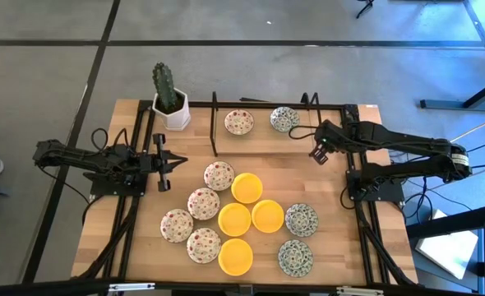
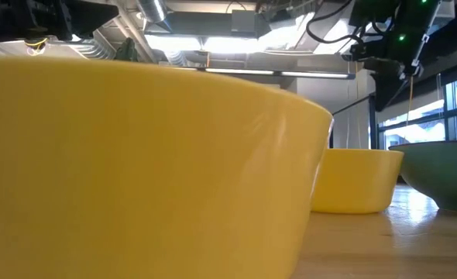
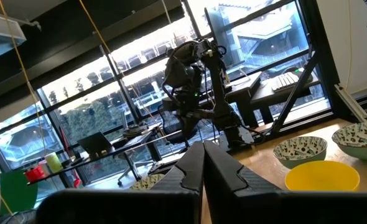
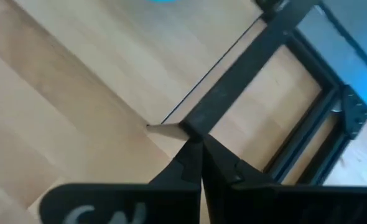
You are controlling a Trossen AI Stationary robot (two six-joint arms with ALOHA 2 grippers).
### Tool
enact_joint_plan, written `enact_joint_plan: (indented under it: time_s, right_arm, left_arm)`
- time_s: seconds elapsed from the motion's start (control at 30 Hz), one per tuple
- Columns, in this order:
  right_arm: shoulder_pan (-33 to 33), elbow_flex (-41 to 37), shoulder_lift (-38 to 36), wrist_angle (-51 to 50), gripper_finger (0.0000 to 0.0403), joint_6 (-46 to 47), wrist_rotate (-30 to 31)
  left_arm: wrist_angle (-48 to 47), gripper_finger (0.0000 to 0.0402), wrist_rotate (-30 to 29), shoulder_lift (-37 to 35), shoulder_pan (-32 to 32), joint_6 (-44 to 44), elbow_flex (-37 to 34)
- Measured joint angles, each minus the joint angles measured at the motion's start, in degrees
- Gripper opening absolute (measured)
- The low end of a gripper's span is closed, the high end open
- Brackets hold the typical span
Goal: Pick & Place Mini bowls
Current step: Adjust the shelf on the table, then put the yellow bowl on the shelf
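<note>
Twelve mini bowls on my table, both grippers closed and empty.

From above I count four yellow bowls (image 1: 247, 187), five cream bowls with red speckles (image 1: 219, 175) and three white bowls with grey-green pattern (image 1: 301, 219). Ten cluster at lower centre; one speckled bowl (image 1: 239, 122) and one patterned bowl (image 1: 284, 118) sit at upper centre inside the black frame (image 1: 214, 123). The left gripper (image 1: 179, 160) waits at mid-left, fingers pressed together, holding nothing. The right gripper (image 1: 316, 156) hangs just right of the upper pair, likewise pinched closed. One cactus pot (image 1: 170, 111) stands upper left.
</note>
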Motion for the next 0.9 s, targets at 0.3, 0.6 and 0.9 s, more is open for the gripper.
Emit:
enact_joint_plan:
  time_s: [0.3, 0.6, 0.9]
  right_arm:
    - [0.0, 0.0, -0.1, -2.9, 0.0002, 2.0, -2.2]
    - [1.7, 0.0, -0.1, -9.5, 0.0002, 5.7, -23.9]
    - [12.9, 0.0, -0.1, -2.6, 0.0002, 8.0, -25.8]
  left_arm:
    - [0.0, 0.0006, 0.0, 0.0, 0.0, 0.0, 0.0]
    - [0.0, 0.0005, 0.0, 0.0, 0.0, 0.0, 0.0]
    - [0.0, 0.0003, 0.0, 0.0, 0.0, -0.3, 0.0]
